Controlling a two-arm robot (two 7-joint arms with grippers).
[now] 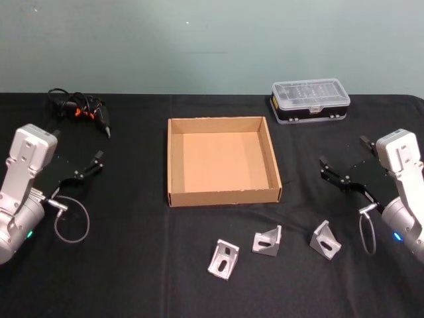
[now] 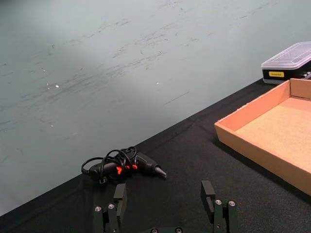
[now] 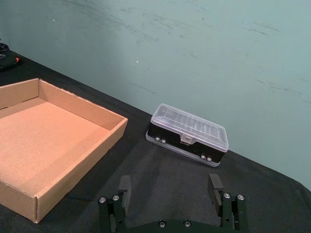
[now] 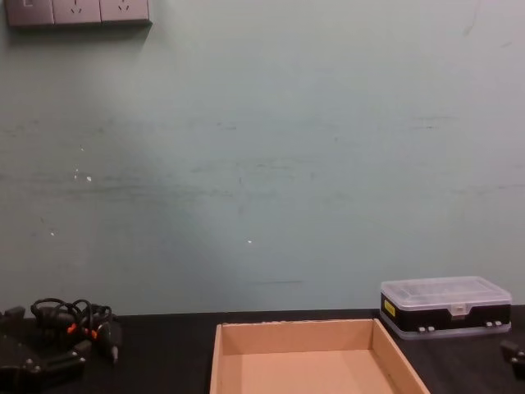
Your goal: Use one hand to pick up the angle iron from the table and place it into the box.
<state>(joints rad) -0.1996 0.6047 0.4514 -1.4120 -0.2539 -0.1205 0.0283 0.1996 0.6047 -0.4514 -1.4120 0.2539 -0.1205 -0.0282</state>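
Angle irons (3) on table before cardboard box
Left gripper and right gripper hover at either side, fingers spread wide.

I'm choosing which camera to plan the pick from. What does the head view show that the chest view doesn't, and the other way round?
Head view: the left angle iron, middle angle iron and right angle iron on the table in front of the box, with the open left tool and open right tool flanking it. Chest view: wall sockets high up. Both: the box, the clear-lidded black case behind it to the right, and the black cable bundle at far left.
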